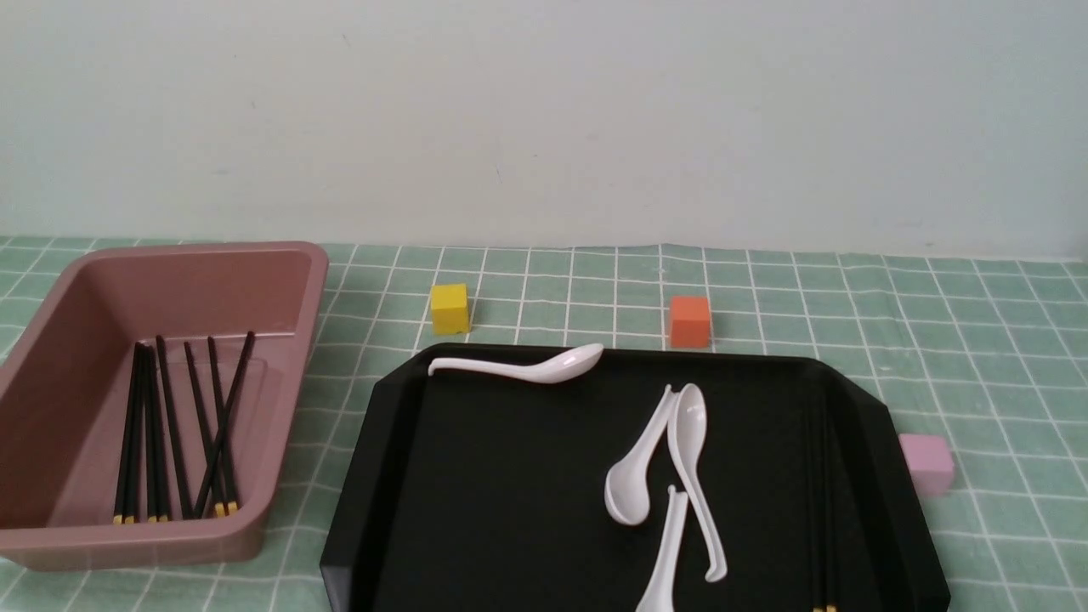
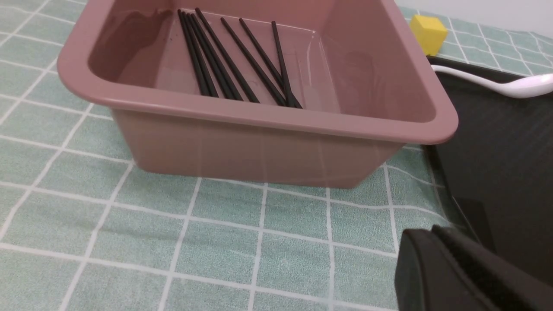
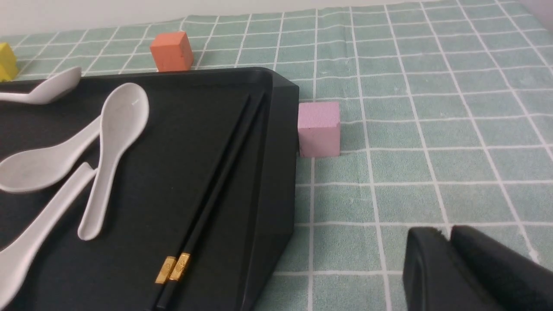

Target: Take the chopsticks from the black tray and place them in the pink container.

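Glossy black tray (image 1: 510, 476), white spoons (image 1: 680, 459), black chopsticks (image 3: 216, 181) banded in gold. Dusty-pink container (image 1: 280, 280); cubes (image 1: 449, 308) coloured yellow, orange, pale pink. Tablecloth (image 1: 977, 340) checked green with white lines.

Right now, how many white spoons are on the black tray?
4. One spoon lies at the black tray's far rim; three cluster near the middle, the nearest cut off by the front view's edge.

Lab-type test bench: checked cloth (image 1: 935, 340), blank wall (image 1: 544, 119), colour cubes (image 1: 449, 308).

Green checked tablecloth (image 1: 935, 340) bears pink container (image 1: 289, 280), black tray (image 1: 510, 510), apparently three cubes.
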Available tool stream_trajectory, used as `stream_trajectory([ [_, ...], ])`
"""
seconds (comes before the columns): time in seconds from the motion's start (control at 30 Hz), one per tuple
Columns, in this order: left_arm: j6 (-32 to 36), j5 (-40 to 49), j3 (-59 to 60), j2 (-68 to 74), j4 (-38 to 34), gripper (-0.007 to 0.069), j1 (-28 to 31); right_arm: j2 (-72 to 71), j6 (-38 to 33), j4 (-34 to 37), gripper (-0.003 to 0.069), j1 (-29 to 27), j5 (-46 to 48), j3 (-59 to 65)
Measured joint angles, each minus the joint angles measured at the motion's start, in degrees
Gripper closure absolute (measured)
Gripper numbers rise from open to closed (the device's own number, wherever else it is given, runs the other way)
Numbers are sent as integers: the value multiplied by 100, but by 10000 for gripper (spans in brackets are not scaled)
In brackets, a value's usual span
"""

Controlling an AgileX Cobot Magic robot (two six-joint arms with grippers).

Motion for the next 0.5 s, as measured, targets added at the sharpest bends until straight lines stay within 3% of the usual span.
stream_trajectory([
  [0.5,0,0,0,0,0,587,0,0,0,0,550,0,0,0],
])
